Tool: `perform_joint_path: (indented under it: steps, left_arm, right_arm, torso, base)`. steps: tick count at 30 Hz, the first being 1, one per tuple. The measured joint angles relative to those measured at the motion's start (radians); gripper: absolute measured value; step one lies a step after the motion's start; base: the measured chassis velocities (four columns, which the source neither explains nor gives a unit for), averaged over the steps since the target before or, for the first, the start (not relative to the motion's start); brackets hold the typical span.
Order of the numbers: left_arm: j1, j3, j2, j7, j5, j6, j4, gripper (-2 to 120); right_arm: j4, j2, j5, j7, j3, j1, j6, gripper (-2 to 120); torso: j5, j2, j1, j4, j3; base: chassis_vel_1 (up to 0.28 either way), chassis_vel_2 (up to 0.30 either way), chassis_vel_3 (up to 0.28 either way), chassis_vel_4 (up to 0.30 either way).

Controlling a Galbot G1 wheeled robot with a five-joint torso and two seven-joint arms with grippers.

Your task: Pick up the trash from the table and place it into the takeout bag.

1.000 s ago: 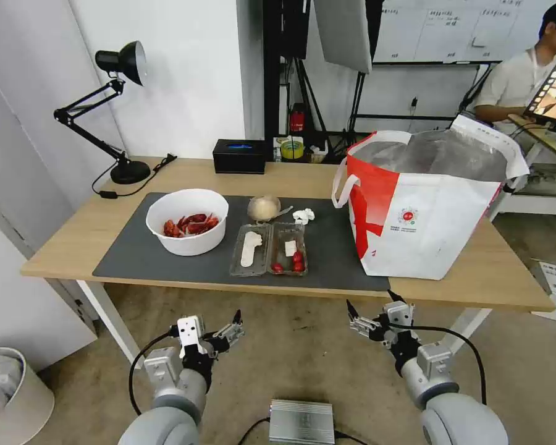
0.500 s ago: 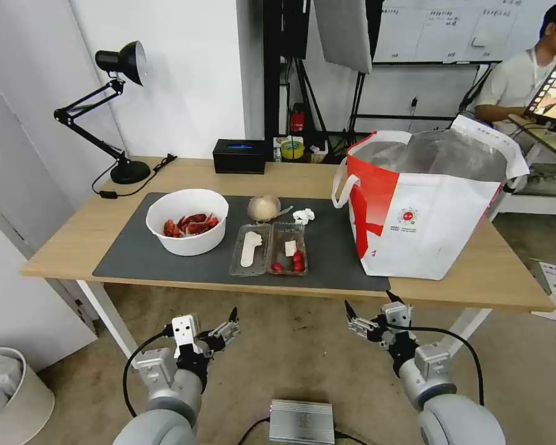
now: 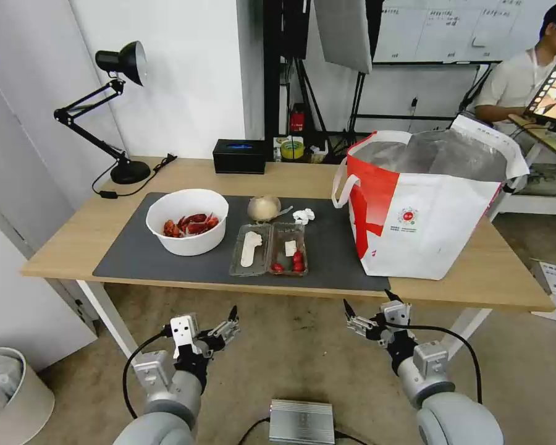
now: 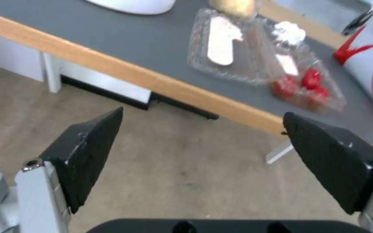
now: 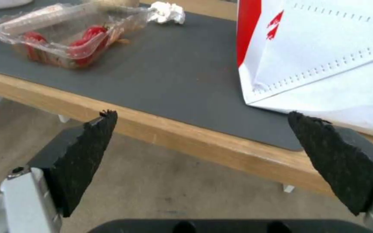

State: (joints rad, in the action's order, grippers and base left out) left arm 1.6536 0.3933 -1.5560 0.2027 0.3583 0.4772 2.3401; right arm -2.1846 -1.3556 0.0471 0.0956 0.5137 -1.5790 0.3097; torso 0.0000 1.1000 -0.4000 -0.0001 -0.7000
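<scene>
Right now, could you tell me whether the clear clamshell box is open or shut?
Open. The clamshell box lies spread flat on the mat, its two halves side by side, with red tomatoes uncovered in one half.
</scene>
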Motion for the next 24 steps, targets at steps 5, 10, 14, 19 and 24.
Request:
perform_joint_path:
  steps: [5,10,14,19,24]
  left_arm:
    - [-0.026,-0.004,0.001,0.003,0.076,-0.036,-0.021,100]
    - [-0.081,-0.009,0.001,0.057,0.262,-0.064,-0.059,100]
    - [-0.106,-0.014,0.001,0.095,0.363,-0.064,-0.072,100]
    - [-0.158,-0.027,-0.002,0.177,0.591,-0.059,-0.094,100]
    - [-0.194,-0.039,-0.006,0.216,0.702,-0.053,-0.108,100]
  right_arm:
    - [0.0,0.006,0.063,0.0,-0.004,0.012,-0.021,100]
    - [-0.003,0.008,0.11,0.0,-0.017,0.022,-0.039,100]
    - [-0.001,0.008,0.11,-0.001,-0.019,0.024,-0.044,100]
    - [0.001,0.01,0.11,-0.001,-0.02,0.025,-0.051,100]
    - [0.005,0.01,0.108,-0.003,-0.019,0.024,-0.054,100]
  torso:
    - [0.0,0.0,0.0,0.0001,0.0]
    - [0.0,0.0,0.0,0.0,0.0]
    - [0.0,0.0,0.0,0.0001,0.0]
    - [0.0,0.0,0.0,0.0001,0.0]
    - [0.0,0.0,0.0,0.0,0.0]
  base:
    - [0.0,0.0,0.0,0.0]
    - [0.0,0.0,0.0,0.0]
    - [0.0,0.0,0.0,0.0]
    - [0.0,0.0,0.0,0.0]
    - [0.0,0.0,0.0,0.0]
